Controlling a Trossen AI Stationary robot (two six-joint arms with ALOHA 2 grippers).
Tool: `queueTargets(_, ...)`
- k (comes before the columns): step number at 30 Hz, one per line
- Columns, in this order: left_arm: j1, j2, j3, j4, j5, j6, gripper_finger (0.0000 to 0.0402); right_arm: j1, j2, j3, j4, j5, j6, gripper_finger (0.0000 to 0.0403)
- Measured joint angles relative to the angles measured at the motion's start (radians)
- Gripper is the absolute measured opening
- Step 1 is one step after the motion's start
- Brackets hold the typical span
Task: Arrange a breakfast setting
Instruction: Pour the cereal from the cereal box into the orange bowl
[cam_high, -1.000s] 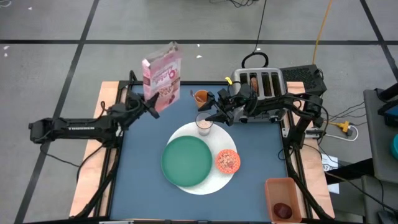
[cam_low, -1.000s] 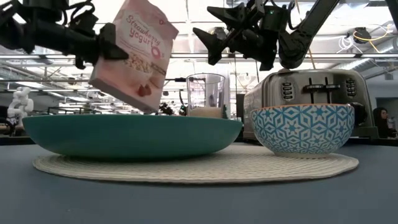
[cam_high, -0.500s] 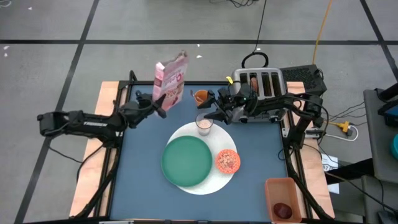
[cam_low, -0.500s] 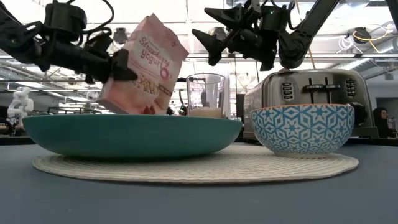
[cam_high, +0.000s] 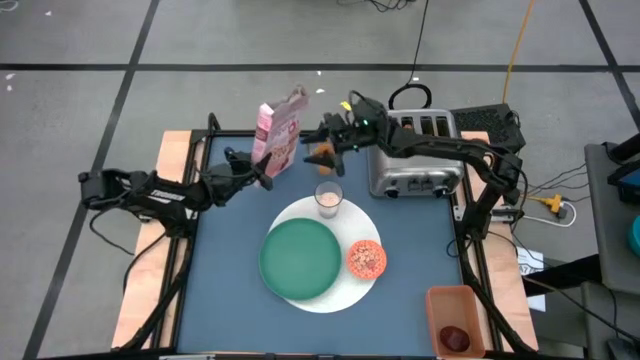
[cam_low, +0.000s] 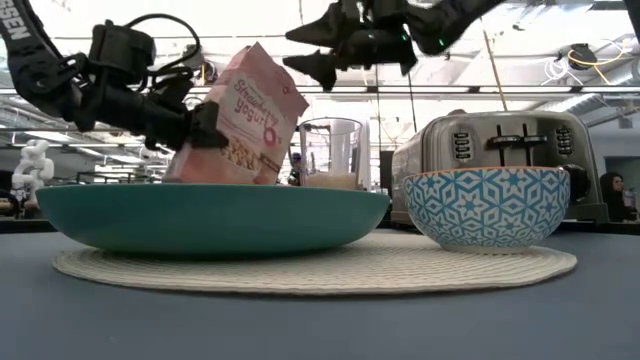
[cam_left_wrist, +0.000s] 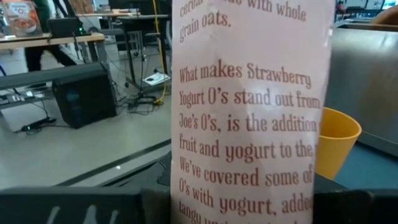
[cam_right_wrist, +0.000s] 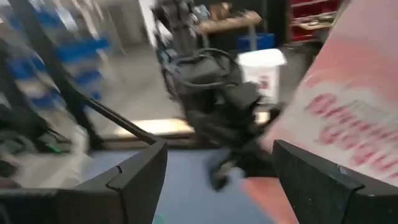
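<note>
This is a robot lab or workshop, not a home. The blue desk (cam_high: 230, 290) stands on a bare grey floor (cam_high: 80, 40) with dark lines, and cables (cam_high: 515, 50) run over it at 1 o'clock. Past the desk there is a big open room with long ceiling lights (cam_low: 560, 95). A small white robot figure (cam_low: 28, 165) stands far off at 9 o'clock. There are work tables (cam_left_wrist: 50, 40), a black computer box (cam_left_wrist: 84, 93) on the floor, and blue storage bins (cam_right_wrist: 81, 56) on shelves.
</note>
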Motion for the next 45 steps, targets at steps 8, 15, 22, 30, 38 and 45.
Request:
queueTargets(8, -0.019, 0.004, 0.000, -0.016, -0.006, -0.001, 0.0131, -0.002, 0.000, 0.170, -0.159, 0.052, -0.249, 0.0283)
queueTargets(15, -0.029, 0.004, 0.000, -0.062, -0.014, -0.034, 0.0131, -0.038, 0.001, 0.200, -0.193, 0.273, -0.397, 0.0283)
queueTargets(22, -0.031, 0.004, 0.000, -0.084, -0.014, -0.047, 0.0131, -0.080, 0.001, 0.200, -0.199, 0.296, -0.470, 0.0283)
queueTargets(30, -0.058, 0.003, 0.000, -0.122, -0.016, -0.049, 0.0131, -0.096, 0.001, 0.200, -0.273, 0.291, -0.432, 0.0283)
queueTargets(38, -0.086, 0.008, -0.003, -0.276, -0.058, -0.108, 0.0131, -0.089, 0.001, 0.200, -0.352, 0.290, -0.440, 0.0283)
queueTargets(45, -0.089, 0.007, 0.000, -0.311, -0.066, -0.139, 0.0131, -0.089, 0.002, 0.200, -0.360, 0.289, -0.450, 0.0283)
